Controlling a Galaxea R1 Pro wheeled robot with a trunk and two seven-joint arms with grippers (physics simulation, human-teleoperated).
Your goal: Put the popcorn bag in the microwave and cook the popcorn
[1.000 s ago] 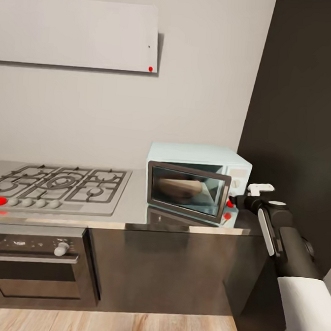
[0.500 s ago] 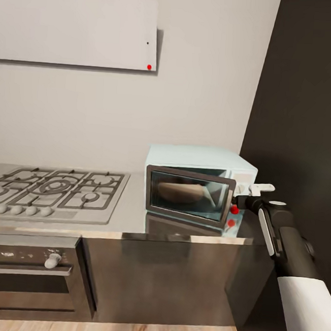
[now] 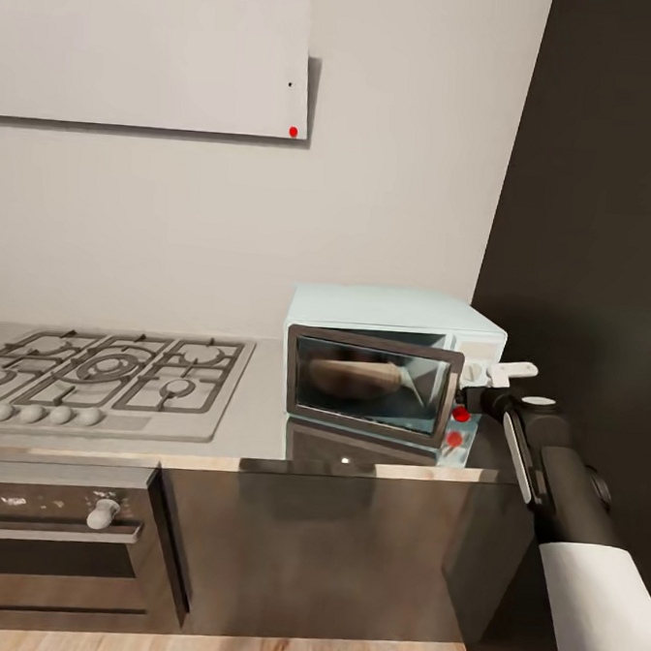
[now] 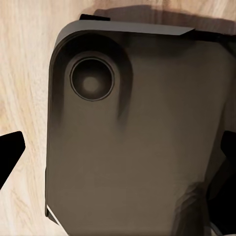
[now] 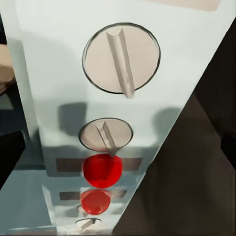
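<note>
Counter [image 3: 260, 428] carries the microwave [image 3: 394, 316], door slightly ajar. Bag [image 3: 356, 378] sits inside the microwave behind the glass; looks soft and light, would crumple, best held by its rolled rim. Right gripper [image 3: 497, 376] is at the microwave's knob panel, near the red dot [image 5: 102, 170]; opening can't be told, apparently holding nothing.

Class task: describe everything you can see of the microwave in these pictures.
The microwave is a small pale mint-blue box at the right end of the grey countertop, upright, against the wall. Its dark glass door seems slightly ajar; a tan shape shows behind it. Its control panel carries two white knobs above a red dot. The right gripper hovers there.
</note>
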